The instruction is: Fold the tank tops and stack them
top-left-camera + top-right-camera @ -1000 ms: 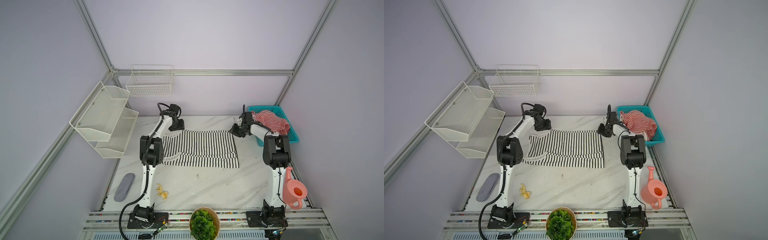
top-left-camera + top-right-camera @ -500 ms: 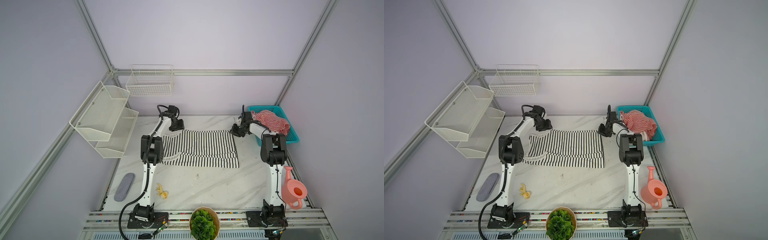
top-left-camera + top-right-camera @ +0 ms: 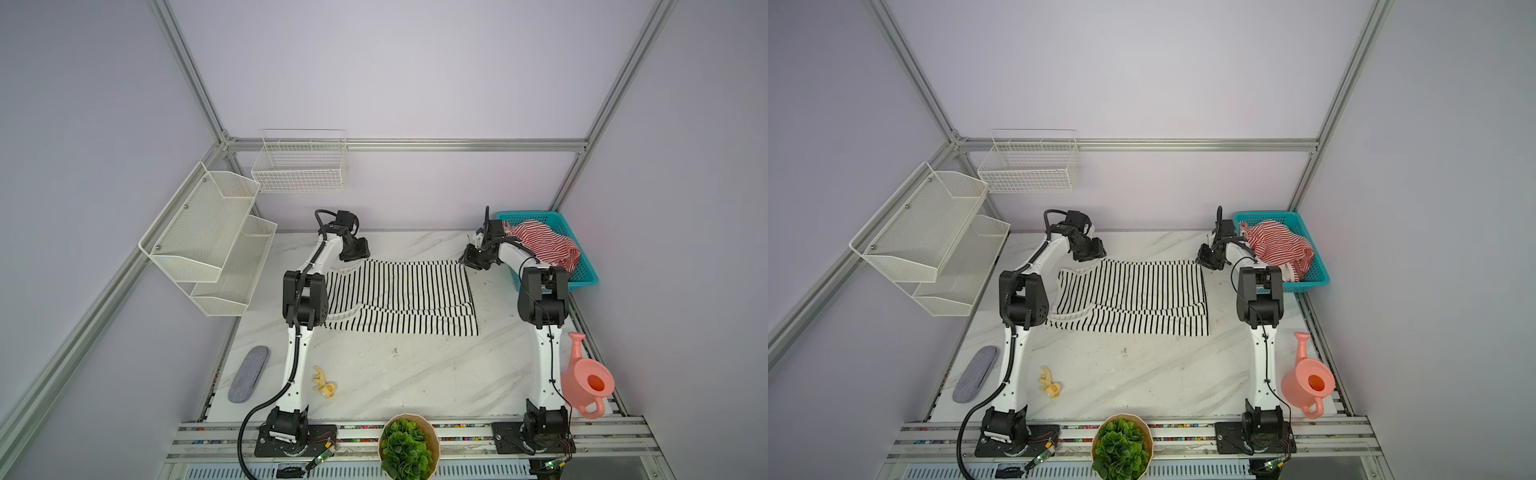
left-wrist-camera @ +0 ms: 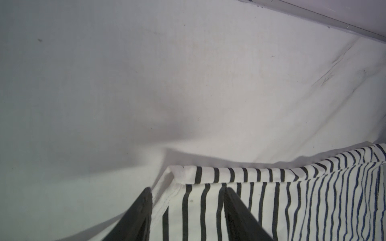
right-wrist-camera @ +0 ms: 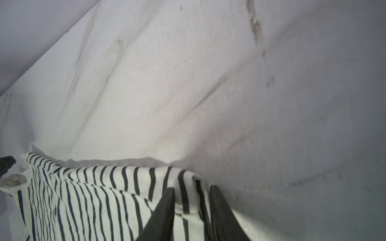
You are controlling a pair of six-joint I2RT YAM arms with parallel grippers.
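Top view: left claw [image 3: 360, 257] outstretched, downturned

black-and-white top [image 3: 399, 295]: strap end behind left arm [image 3: 305, 297] | red-and-white top [image 3: 540, 245]: partly hidden in basket [image 3: 584, 278]

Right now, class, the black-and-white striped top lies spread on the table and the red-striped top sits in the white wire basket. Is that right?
No. The red-striped top sits in the teal basket, not the white wire basket on the back wall, as both top views show. The rest stands.
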